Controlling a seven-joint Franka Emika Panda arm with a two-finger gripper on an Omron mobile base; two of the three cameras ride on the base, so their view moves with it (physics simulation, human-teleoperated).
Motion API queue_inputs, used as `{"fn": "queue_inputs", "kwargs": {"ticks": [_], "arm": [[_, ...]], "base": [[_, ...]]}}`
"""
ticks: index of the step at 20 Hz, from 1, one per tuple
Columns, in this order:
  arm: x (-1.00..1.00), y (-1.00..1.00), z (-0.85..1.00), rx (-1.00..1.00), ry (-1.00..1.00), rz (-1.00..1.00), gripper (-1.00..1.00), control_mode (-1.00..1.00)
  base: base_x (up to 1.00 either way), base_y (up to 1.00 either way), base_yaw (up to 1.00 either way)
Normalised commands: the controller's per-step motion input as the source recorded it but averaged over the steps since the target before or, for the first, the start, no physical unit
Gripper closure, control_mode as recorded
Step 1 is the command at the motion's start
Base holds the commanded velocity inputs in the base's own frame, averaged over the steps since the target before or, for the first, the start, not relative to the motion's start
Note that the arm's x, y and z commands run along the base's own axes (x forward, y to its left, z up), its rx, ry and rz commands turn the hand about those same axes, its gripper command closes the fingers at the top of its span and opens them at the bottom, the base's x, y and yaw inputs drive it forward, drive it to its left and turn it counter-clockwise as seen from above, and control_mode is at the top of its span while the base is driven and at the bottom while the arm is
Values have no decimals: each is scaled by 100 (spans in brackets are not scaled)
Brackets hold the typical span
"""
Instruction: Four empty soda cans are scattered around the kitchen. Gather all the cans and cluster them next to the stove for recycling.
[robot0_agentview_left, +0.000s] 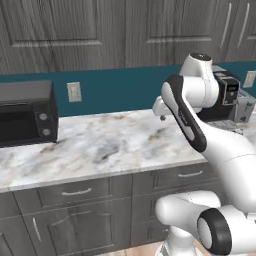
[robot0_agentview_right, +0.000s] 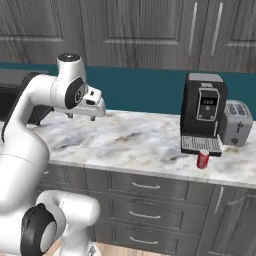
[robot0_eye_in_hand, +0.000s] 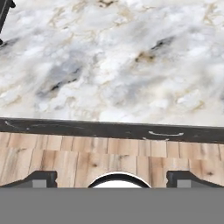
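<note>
Hovering wide-jawed and empty over the marble counter (robot0_agentview_right: 125, 137), the gripper (robot0_agentview_right: 80, 117) is seen well apart from an upright red soda can (robot0_agentview_right: 203, 159) — lying toward four o'clock, just before the coffee machine (robot0_agentview_right: 202, 112).

Your left base view cuts the countertop microwave (robot0_agentview_left: 26, 114) at its left edge, and the arm hides most of the coffee machine (robot0_agentview_left: 228, 94) and part of the toaster (robot0_agentview_left: 245, 108). In your right base view, the red soda can (robot0_agentview_right: 203, 159) is too small to read, and the arm covers the microwave.
</note>
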Motion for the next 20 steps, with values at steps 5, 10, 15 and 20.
{"fn": "queue_inputs", "kwargs": {"ticks": [5, 10, 15, 20], "arm": [[0, 0, 0, 0, 0, 0, -100, 100], [0, 0, 0, 0, 0, 0, -100, 100], [0, 0, 0, 0, 0, 0, -100, 100], [0, 0, 0, 0, 0, 0, -100, 100]], "base": [[-10, -69, -2], [-8, -74, -1], [-5, -65, 0], [0, -61, 0]]}}
